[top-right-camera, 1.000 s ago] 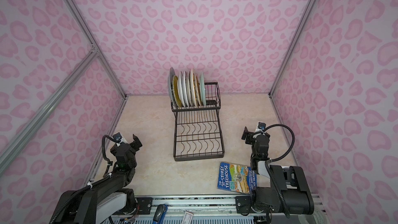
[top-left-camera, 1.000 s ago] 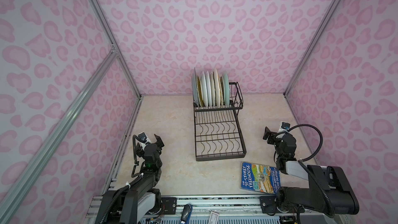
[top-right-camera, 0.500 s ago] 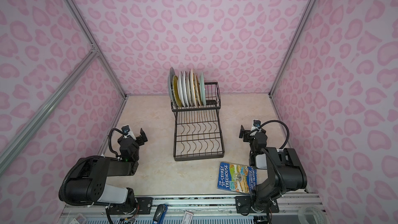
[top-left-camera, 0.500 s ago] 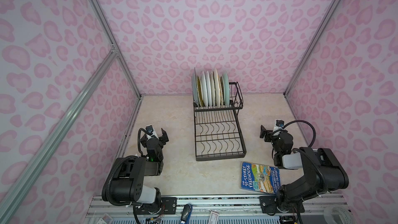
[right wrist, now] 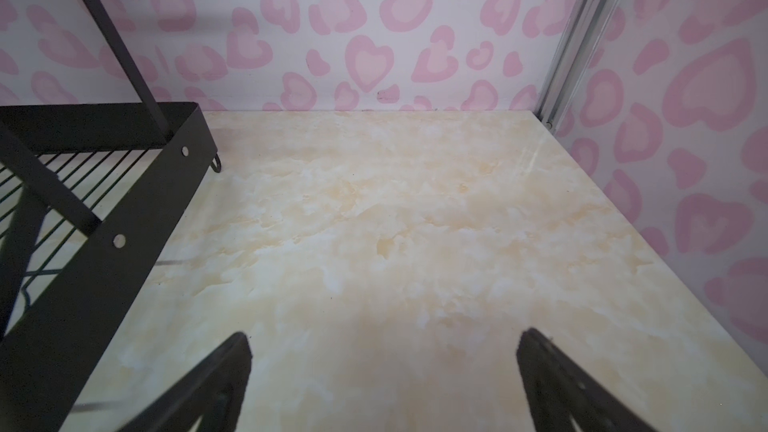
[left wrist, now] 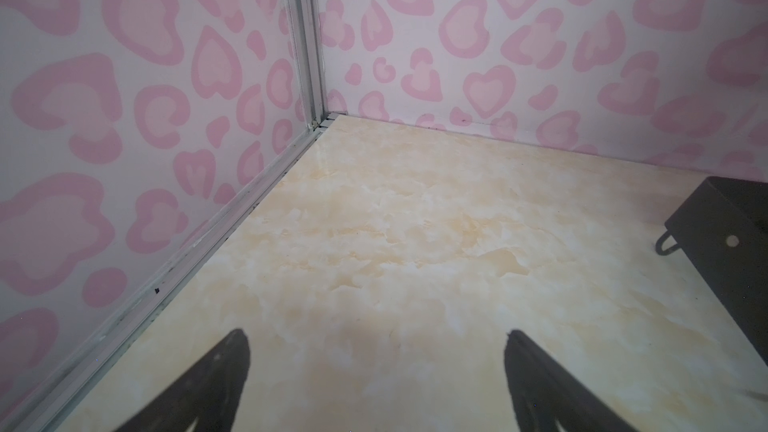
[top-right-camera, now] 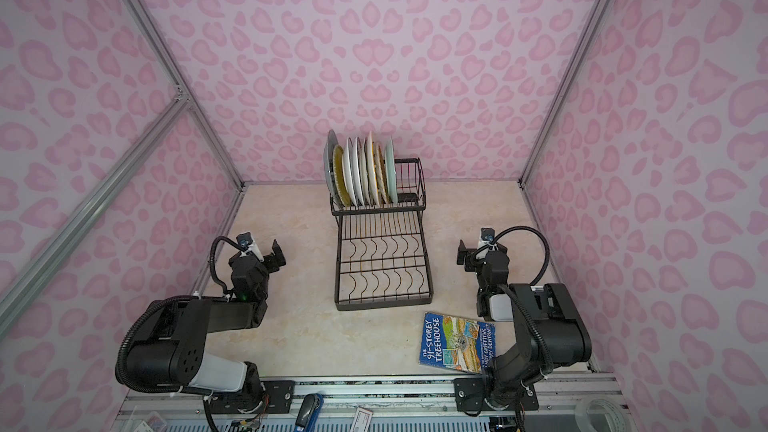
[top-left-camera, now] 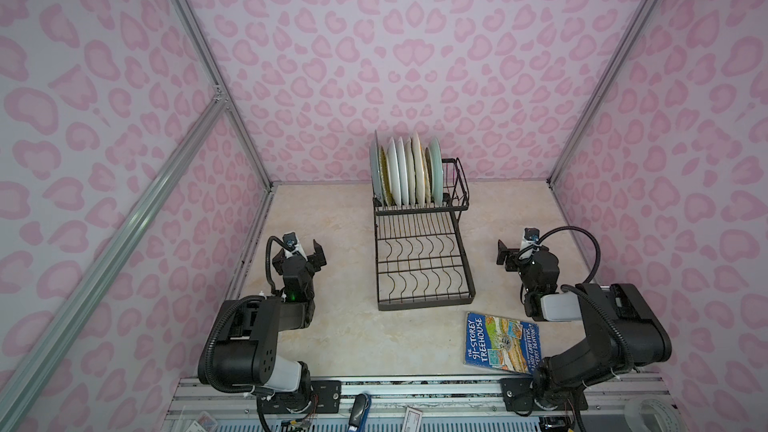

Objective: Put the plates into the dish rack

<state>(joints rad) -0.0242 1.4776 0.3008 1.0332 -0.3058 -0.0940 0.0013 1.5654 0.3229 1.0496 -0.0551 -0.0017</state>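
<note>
Several plates (top-left-camera: 405,176) (top-right-camera: 361,174) stand on edge side by side in the raised basket at the back of the black wire dish rack (top-left-camera: 426,305) (top-right-camera: 384,305); its flat wavy-wire tray holds nothing. My left gripper (top-left-camera: 301,257) (top-right-camera: 262,257) (left wrist: 376,338) hovers low over the table left of the rack, open and empty. My right gripper (top-left-camera: 521,255) (top-right-camera: 482,257) (right wrist: 384,338) sits low on the rack's right side, also open and empty. A corner of the rack (left wrist: 715,226) shows in the left wrist view. The rack's side wall (right wrist: 124,218) shows in the right wrist view.
A blue paperback book (top-left-camera: 500,342) (top-right-camera: 457,340) lies flat near the front edge, between the rack's front right corner and the right arm's base. Pink heart-patterned walls close in the table on three sides. Marbled tabletop (left wrist: 415,222) lies ahead of each gripper.
Both arms have reached slightly farther back, away from their bases at the front. The grippers have stayed open and low on either side of the rack. The plates have not moved.
</note>
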